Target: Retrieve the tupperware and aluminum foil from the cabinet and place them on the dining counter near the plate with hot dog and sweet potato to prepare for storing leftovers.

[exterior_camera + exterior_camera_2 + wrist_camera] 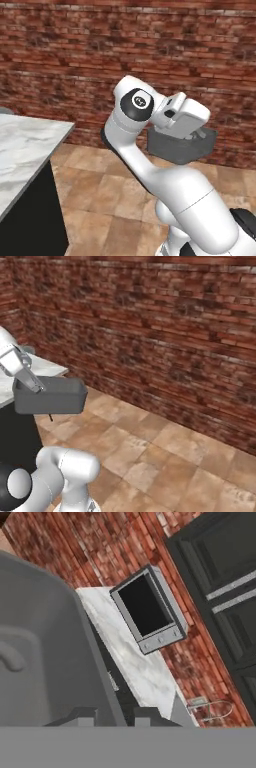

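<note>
The pincer (36, 387) is clamped on the rim of the tupperware (50, 396), holding the grey container in the air above the tiled floor (165, 456), in front of the brick wall (150, 321). A marble tabletop (25, 150) lies to the arm's left, apart from the container. In the hand view, a microwave (147, 609) sits on another marble tabletop (135, 667).

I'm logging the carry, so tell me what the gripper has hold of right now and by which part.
The gripper holds the tupperware, pinched at its rim along one side wall, carried in the air above the tiled floor.
</note>
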